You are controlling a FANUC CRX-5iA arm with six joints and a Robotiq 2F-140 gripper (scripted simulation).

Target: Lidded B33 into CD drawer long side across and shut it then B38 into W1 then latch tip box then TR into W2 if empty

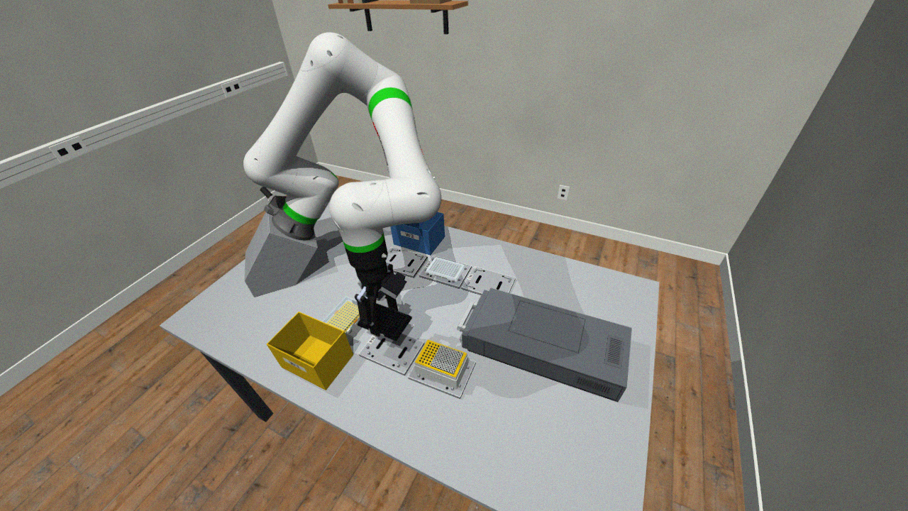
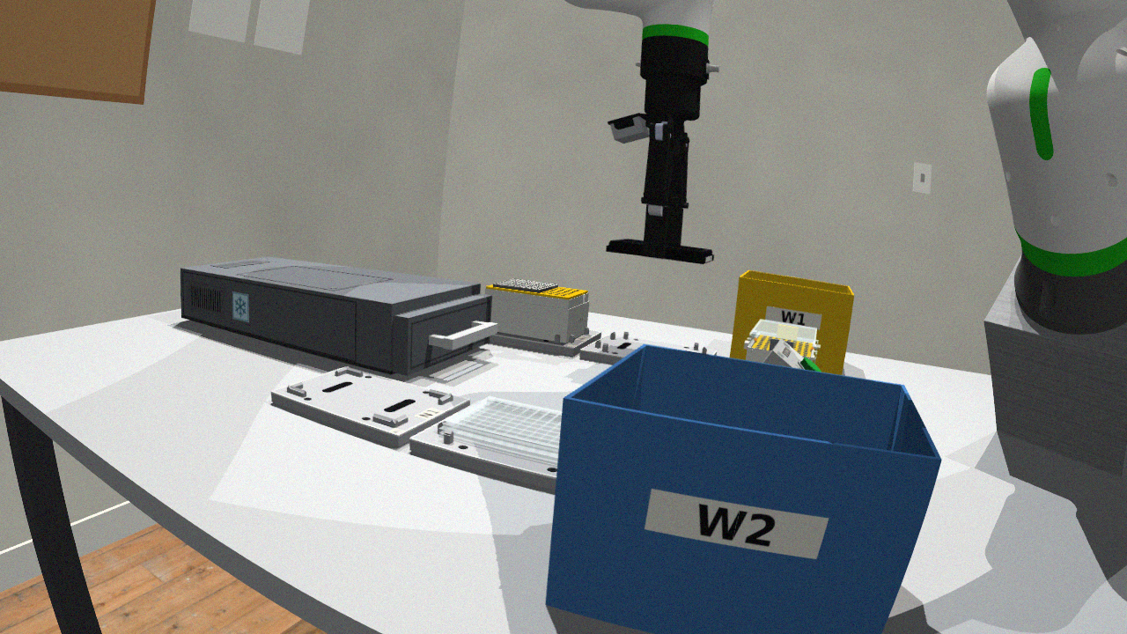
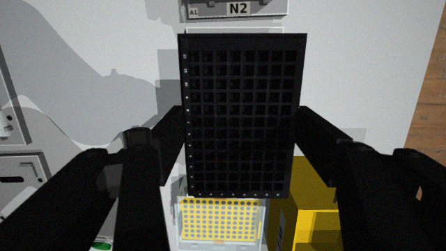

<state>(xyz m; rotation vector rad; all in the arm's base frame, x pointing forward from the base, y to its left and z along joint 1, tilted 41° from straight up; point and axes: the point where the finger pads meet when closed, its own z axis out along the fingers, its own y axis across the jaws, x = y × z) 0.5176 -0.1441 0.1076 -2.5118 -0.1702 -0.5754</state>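
My gripper is shut on the black assay plate and holds it level by its long sides, well above the bench. In the wrist view the fingers clamp the plate at mid-length. From the exterior view the plate hangs to the left of and above the yellow bin W1. W1 stands upright at the front left, and its edge shows under the plate in the wrist view. The tip box with its yellow insert lies directly below the plate's near end.
The empty nest N2 lies under the gripper. The tip rack TR stands to its right, then the grey cooler. The blue bin W2 stands near the arm's base. A clear-lidded plate sits beside the empty nest N1.
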